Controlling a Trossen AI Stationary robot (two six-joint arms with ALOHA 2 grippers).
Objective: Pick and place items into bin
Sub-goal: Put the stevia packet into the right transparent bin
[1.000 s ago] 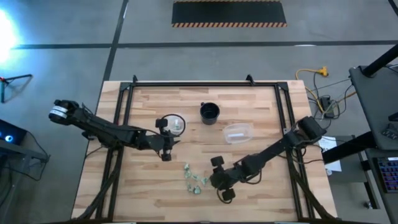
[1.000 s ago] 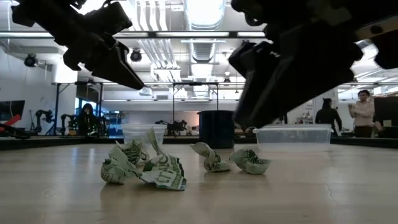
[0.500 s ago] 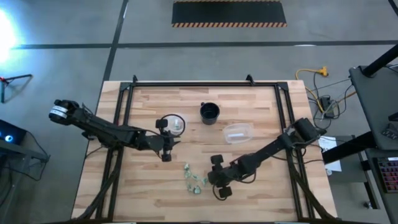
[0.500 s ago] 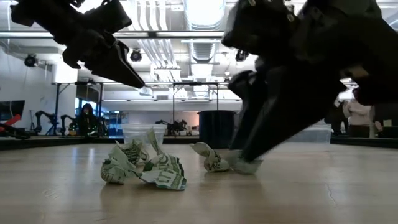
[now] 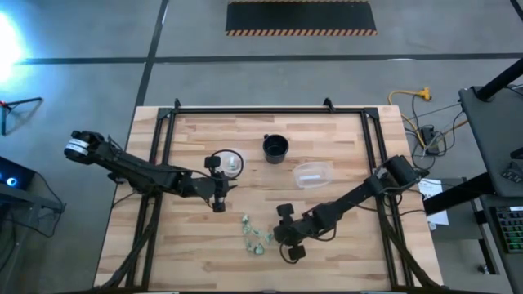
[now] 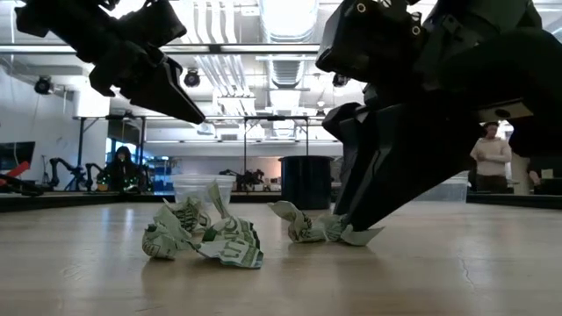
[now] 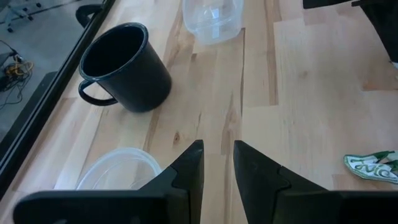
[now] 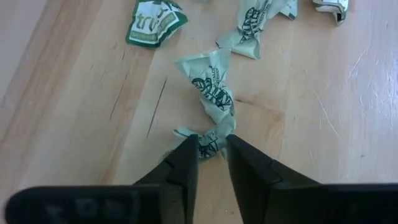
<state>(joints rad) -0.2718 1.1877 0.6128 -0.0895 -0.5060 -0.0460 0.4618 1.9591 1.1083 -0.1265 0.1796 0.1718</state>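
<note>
Several crumpled pale green and whitish wrappers (image 5: 255, 235) lie on the wooden table, seen also in the low view (image 6: 204, 235). My right gripper (image 8: 210, 146) is down at the table, shut on the near end of one twisted wrapper (image 8: 212, 93), the rightmost one in the low view (image 6: 351, 233). My left gripper (image 5: 231, 187) hangs above the table beside a clear round cup (image 5: 229, 162). Its fingers (image 7: 189, 165) are a narrow gap apart with nothing between them. A clear tub-like bin (image 5: 312, 173) stands farther right. My right gripper pinches the twisted wrapper's near end (image 8: 209, 142) between its two fingertips (image 8: 184, 160). The fingers slant down from the table's right side and lie along the wrapper. The rest of the wrapper stretches away from the fingers, flat on the table.
A black mug (image 5: 275, 148) stands at the back middle, between cup and tub, and shows in the left wrist view (image 7: 124, 68). Two more wrappers (image 8: 152, 25) (image 8: 255, 22) lie just beyond the held one. People stand in the room behind the table.
My right gripper has sunk toward the table and a little leftward, onto the rightmost wrapper, and has taken hold of it. In the low view that wrapper is now squeezed flatter under the fingertips. The other wrappers lie as before.
</note>
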